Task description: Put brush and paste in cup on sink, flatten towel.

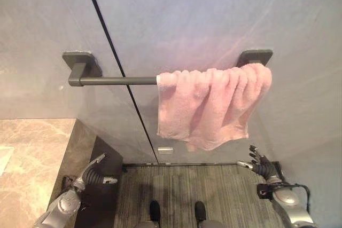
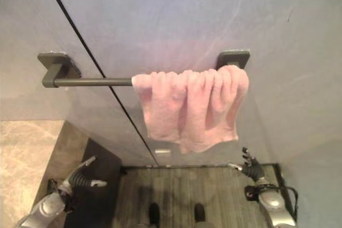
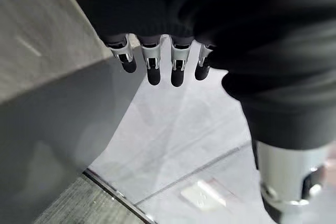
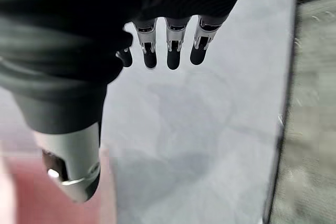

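Hands first: our right hand [image 1: 261,163] and left hand [image 1: 95,172] hang low beneath the dark metal towel bar [image 1: 115,80], fingers relaxed, holding nothing. Bunched at the bar's right end, the pink terry towel [image 1: 211,105] awaits flattening; we judge both hands must rise to it.

One pink towel [image 1: 211,109] is seen, bunched on one dark rail [image 1: 115,80]. The rail is held to the wall by two brackets, one at the left end [image 1: 81,63] and one at the right end [image 1: 255,56]. One stone tabletop [image 1: 32,153] is seen at the lower left. One small pale plate [image 1: 165,150] is seen low on the wall. Two hands are counted, one left hand [image 1: 97,170] and one right hand [image 1: 258,162].
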You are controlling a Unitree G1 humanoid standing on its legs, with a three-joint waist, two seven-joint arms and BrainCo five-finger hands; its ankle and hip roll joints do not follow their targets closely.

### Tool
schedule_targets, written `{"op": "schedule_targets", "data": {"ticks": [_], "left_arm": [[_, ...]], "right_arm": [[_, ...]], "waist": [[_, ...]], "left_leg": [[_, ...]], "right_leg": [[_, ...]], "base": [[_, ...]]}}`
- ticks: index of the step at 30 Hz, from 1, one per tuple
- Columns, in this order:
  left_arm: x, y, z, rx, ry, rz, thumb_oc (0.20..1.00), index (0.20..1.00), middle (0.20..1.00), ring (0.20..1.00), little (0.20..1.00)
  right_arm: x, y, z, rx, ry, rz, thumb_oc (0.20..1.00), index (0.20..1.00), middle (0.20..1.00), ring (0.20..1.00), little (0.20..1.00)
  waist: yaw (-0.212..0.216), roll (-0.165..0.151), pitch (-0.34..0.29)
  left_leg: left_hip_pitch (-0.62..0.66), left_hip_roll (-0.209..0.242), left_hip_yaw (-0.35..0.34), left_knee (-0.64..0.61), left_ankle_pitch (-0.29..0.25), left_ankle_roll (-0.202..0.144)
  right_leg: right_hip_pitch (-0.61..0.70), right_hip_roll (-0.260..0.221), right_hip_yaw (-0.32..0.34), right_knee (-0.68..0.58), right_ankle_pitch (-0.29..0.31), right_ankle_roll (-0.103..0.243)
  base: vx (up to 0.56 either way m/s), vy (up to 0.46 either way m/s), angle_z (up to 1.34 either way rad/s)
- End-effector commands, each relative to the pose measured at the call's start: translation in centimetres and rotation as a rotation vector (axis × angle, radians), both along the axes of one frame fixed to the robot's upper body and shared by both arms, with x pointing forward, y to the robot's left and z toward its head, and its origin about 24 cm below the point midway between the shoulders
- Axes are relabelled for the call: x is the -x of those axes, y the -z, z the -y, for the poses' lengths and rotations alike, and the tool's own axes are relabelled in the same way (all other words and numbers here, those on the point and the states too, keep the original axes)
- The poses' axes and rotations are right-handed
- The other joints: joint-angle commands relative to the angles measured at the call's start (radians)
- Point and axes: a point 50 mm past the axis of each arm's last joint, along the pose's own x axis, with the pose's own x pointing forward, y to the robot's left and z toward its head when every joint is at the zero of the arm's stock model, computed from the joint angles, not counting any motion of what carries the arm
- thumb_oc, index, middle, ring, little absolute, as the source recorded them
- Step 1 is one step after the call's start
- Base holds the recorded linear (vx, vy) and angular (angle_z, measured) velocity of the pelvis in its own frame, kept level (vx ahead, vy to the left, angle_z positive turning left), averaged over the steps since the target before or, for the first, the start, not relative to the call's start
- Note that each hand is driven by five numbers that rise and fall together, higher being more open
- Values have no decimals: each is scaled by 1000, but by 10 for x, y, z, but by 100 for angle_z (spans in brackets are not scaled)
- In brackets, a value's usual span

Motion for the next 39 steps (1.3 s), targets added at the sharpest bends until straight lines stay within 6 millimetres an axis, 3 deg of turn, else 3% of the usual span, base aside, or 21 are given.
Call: {"op": "schedule_targets", "data": {"ticks": [1, 3, 6, 10, 13, 18, 21, 28, 33, 34, 35, 36, 39], "left_arm": [[-17, -48, -14, 81, 40, 143, 1000, 1000, 1000, 1000, 1000], [-21, -66, -10, 142, 100, 163, 1000, 1000, 1000, 1000, 1000], [-33, -109, 0, 283, 207, 233, 1000, 1000, 1000, 1000, 1000], [-39, -123, 4, 377, 221, 270, 1000, 1000, 1000, 1000, 1000], [-54, -133, 14, 462, 245, 320, 1000, 1000, 1000, 1000, 1000], [-74, -139, 37, 492, 327, 350, 1000, 1000, 1000, 1000, 1000], [-89, -134, 63, 504, 391, 354, 1000, 1000, 1000, 1000, 1000], [-105, -119, 93, 528, 417, 339, 1000, 1000, 1000, 1000, 1000], [-120, -110, 137, 604, 476, 310, 1000, 1000, 1000, 1000, 1000], [-121, -106, 145, 620, 484, 287, 1000, 1000, 1000, 1000, 1000], [-121, -106, 145, 620, 484, 287, 865, 865, 865, 865, 865], [-122, -106, 147, 619, 487, 285, 200, 200, 200, 200, 200], [-123, -108, 159, 627, 546, 266, 200, 200, 200, 200, 200]], "right_arm": [[-8, -35, 18, -20, -62, 133, 1000, 1000, 1000, 1000, 1000], [-5, -41, 27, -32, -65, 127, 1000, 1000, 1000, 1000, 1000], [-9, -67, 35, -117, -140, 172, 1000, 1000, 1000, 1000, 1000], [-19, -76, 35, -127, -175, 182, 1000, 1000, 1000, 1000, 1000], [-45, -91, 18, -102, -293, 200, 1000, 1000, 1000, 1000, 1000], [-69, -101, -8, -75, -412, 217, 1000, 1000, 1000, 1000, 1000], [-86, -103, -35, -56, -496, 234, 1000, 1000, 1000, 1000, 1000], [-104, -103, -63, -71, -522, 270, 1000, 1000, 1000, 1000, 1000], [-117, -106, -86, -144, -522, 311, 1000, 1000, 1000, 1000, 1000], [-119, -104, -90, -150, -526, 304, 539, 539, 539, 539, 539], [-119, -104, -90, -150, -525, 304, 307, 307, 307, 307, 307], [-120, -103, -91, -152, -526, 299, 200, 200, 200, 200, 200], [-121, -95, -99, -220, -517, 273, 200, 200, 200, 200, 200]], "waist": [[14, -47, -60], [9, -46, -66], [7, -46, -74], [12, -45, -84], [22, -48, -92], [25, -52, -93], [22, -59, -96], [15, -64, -92], [-6, -63, -90], [-11, -63, -90], [-10, -63, -90], [-12, -63, -90], [-22, -61, -97]], "left_leg": [[-19, 89, -7, 20, -6, -74], [-18, 96, -12, 11, 2, -80], [-18, 103, -21, 11, 6, -89], [-13, 104, -21, 11, 5, -92], [-6, 104, -13, 11, 4, -94], [0, 105, -10, 11, 0, -93], [3, 102, -4, 11, -5, -91], [1, 104, 9, 11, -11, -88], [3, 104, 25, 11, -17, -83], [5, 104, 28, 11, -18, -82], [5, 104, 28, 11, -19, -82], [6, 103, 29, 11, -19, -82], [17, 104, 37, 11, -25, -79]], "right_leg": [[-32, -82, 5, 12, 24, 84], [-28, -78, -8, 9, 18, 83], [-21, -73, -24, 9, 12, 80], [-17, -77, -32, 9, 13, 83], [-17, -80, -26, 9, 18, 84], [-13, -80, -20, 9, 20, 82], [-16, -80, -16, 9, 22, 81], [-29, -79, 1, 9, 26, 80], [-41, -79, 20, 9, 30, 80], [-42, -78, 24, 9, 31, 79], [-41, -78, 24, 9, 31, 79], [-41, -77, 26, 9, 31, 79], [-39, -78, 36, 9, 32, 79]], "base": [[7, -49, 11], [6, -66, 15], [-2, -64, 16], [2, -12, 4], [0, 0, 0], [0, 0, 0], [0, 0, 0], [14, 11, -7], [14, 16, -8], [10, 13, -3], [10, 10, -9], [5, 9, -18], [24, 20, -10]]}}
